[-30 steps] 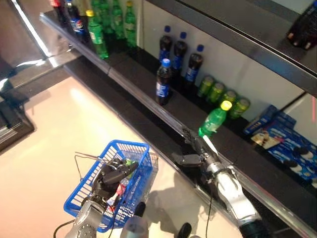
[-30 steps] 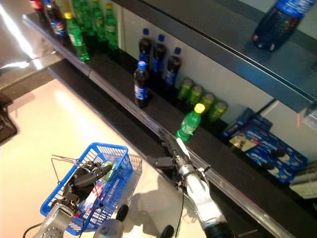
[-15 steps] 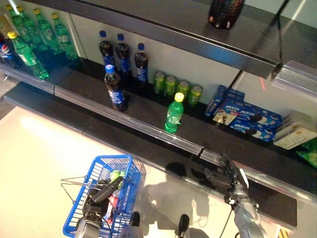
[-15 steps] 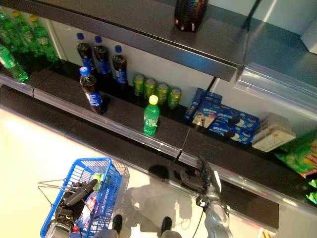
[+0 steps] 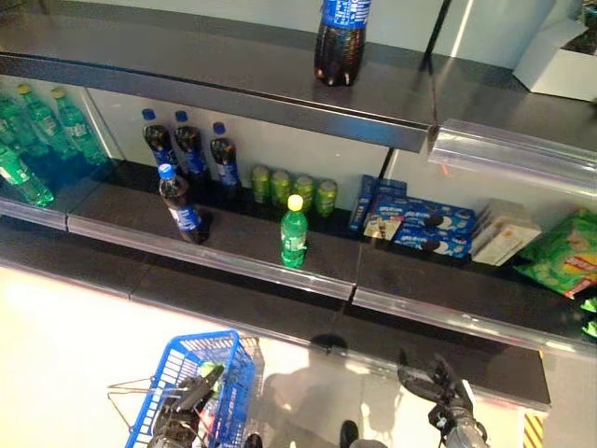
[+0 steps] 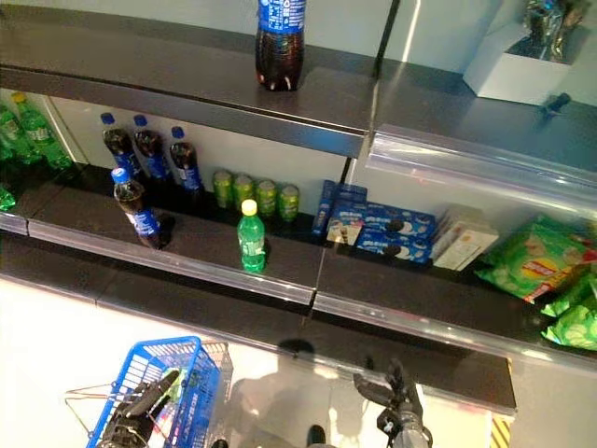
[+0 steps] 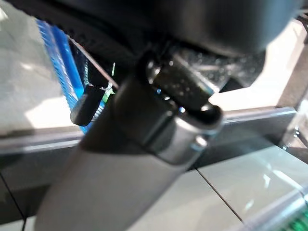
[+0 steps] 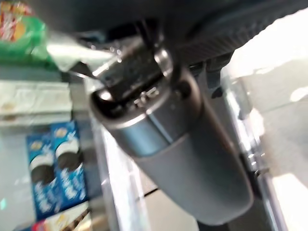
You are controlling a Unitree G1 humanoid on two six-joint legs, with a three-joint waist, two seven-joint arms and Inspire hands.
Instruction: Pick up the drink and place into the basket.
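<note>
A green bottle with a yellow cap [image 5: 294,233] stands upright near the front of the lower shelf. A dark cola bottle with a blue cap [image 5: 183,205] stands to its left. My left hand [image 5: 177,417] is shut on the thin wire handles of the blue basket [image 5: 239,383], which hangs low at the left with a green drink inside. The basket's blue wall also shows in the left wrist view [image 7: 57,62]. My right hand [image 5: 438,392] is open and empty, low at the right, below the shelf edge and well away from the green bottle.
Cola bottles [image 5: 191,149] and green cans [image 5: 289,189] line the back of the lower shelf. Green bottles [image 5: 37,140] stand at the far left. Blue cookie boxes [image 5: 420,224] and green snack bags [image 5: 564,261] lie to the right. A large cola bottle [image 5: 338,42] stands on the upper shelf.
The whole picture has shifted, so the camera has moved. My right hand was close under the green bottle and now sits low at the right, far from it, still empty.
</note>
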